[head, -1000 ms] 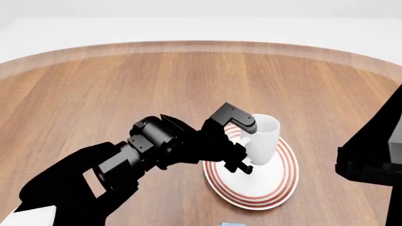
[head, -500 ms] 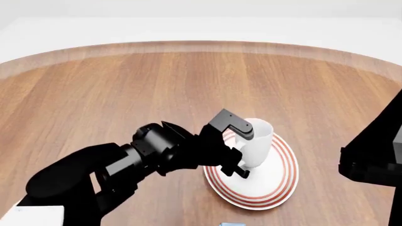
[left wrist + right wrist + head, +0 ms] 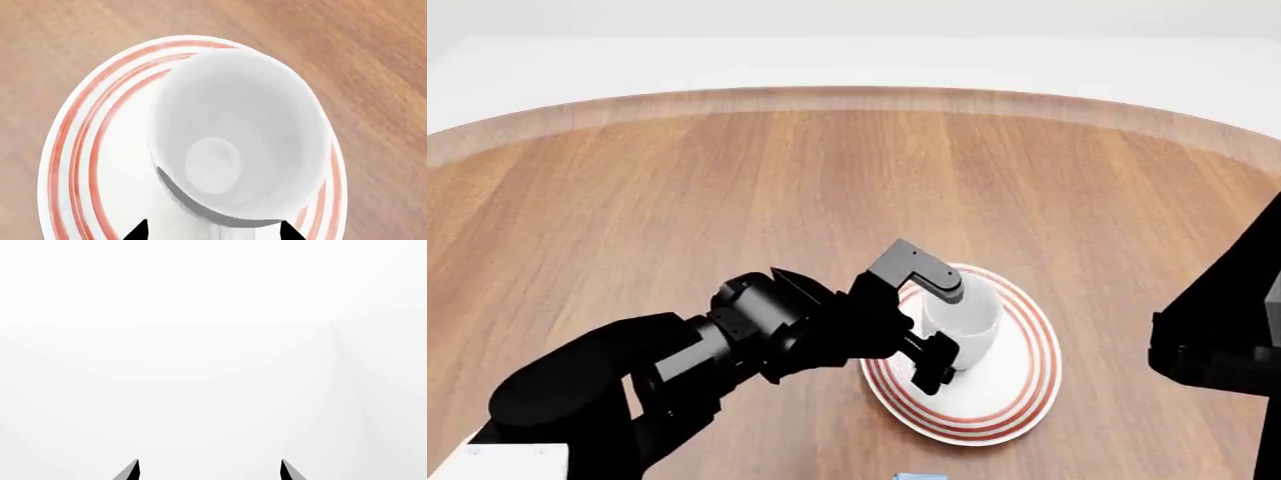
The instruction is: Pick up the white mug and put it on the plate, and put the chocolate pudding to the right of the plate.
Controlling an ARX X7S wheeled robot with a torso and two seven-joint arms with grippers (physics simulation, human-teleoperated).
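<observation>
While the left pincer (image 3: 938, 328) straddles it, the white mug (image 3: 961, 315) sits within the plate (image 3: 1014, 395) rim.

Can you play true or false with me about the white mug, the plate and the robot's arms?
1. The white mug is over the plate. True.
2. The mug is lying on its side. False: it stands upright, its opening up.
3. The left tool has its fingers on either side of the mug. True.
4. The right tool is also at the mug. False: its camera shows only blank white.
5. The plate has blue rings. False: they are red.
</observation>
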